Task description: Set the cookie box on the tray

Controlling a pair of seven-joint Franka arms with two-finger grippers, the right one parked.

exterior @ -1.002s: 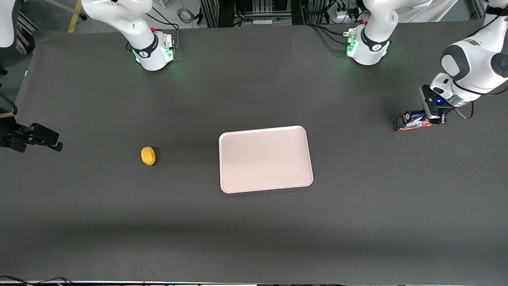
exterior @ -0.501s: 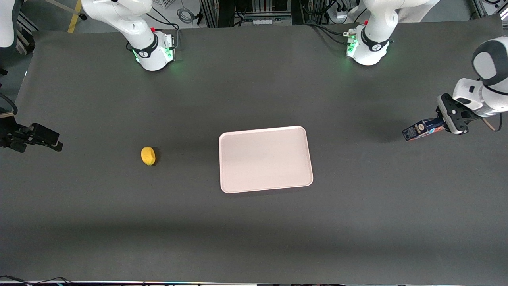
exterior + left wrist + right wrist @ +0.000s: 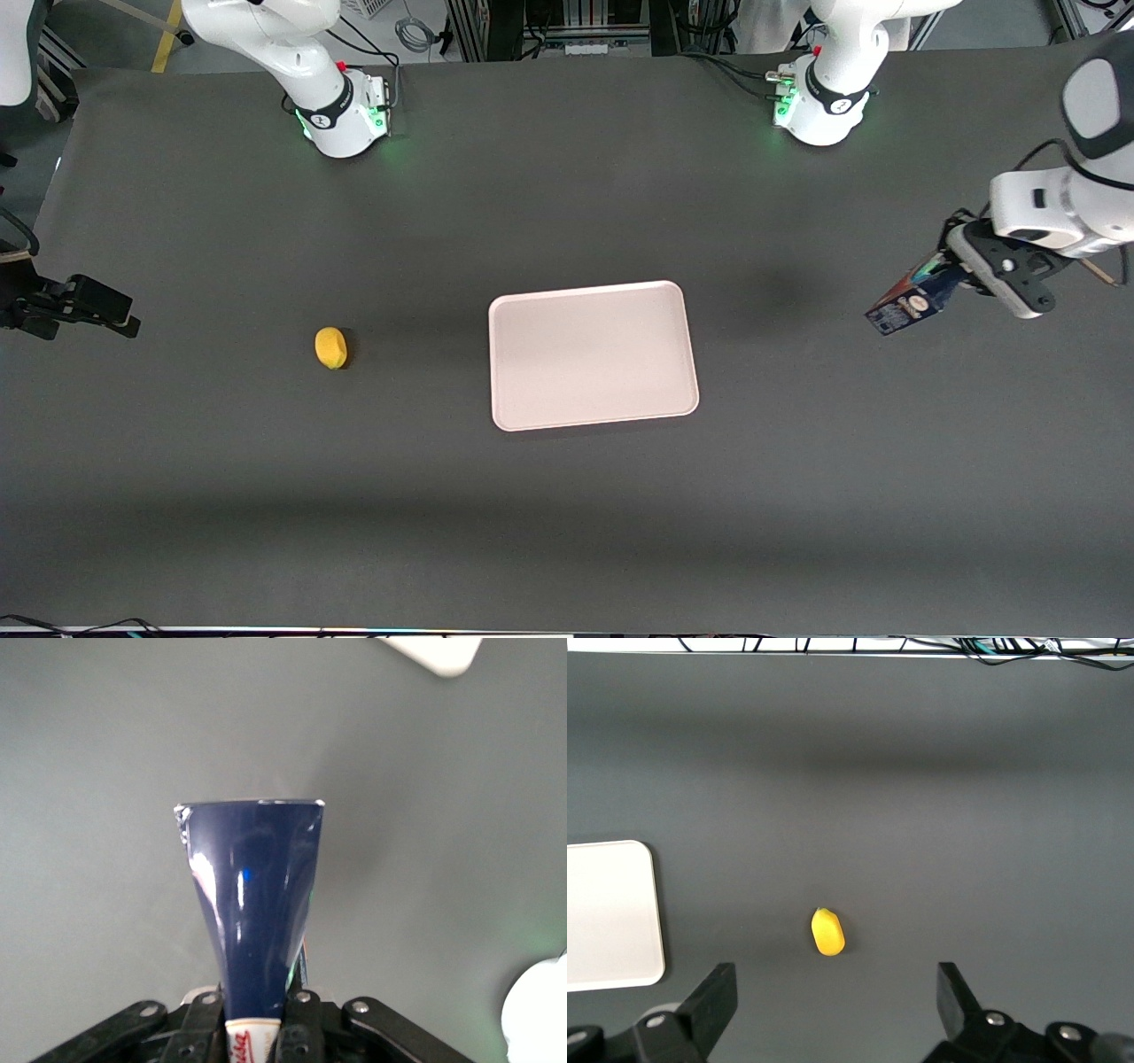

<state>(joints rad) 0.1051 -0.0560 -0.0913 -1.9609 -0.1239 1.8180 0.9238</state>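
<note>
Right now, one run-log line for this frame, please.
phase: carry | gripper: shut on cookie box, lifted, toward working arm's end | tray: bare

In the front view, the gripper (image 3: 961,277) covers one end of the cookie box (image 3: 905,306), and the print on the box is too small to read. In the left wrist view, the box (image 3: 252,921) runs off the picture's edge between the fingers (image 3: 199,1028), so only a bit of its red lettering shows, and only one corner of the tray (image 3: 434,651) can be seen. The working arm (image 3: 1081,177) is cut off by the picture's edge in the front view.
</note>
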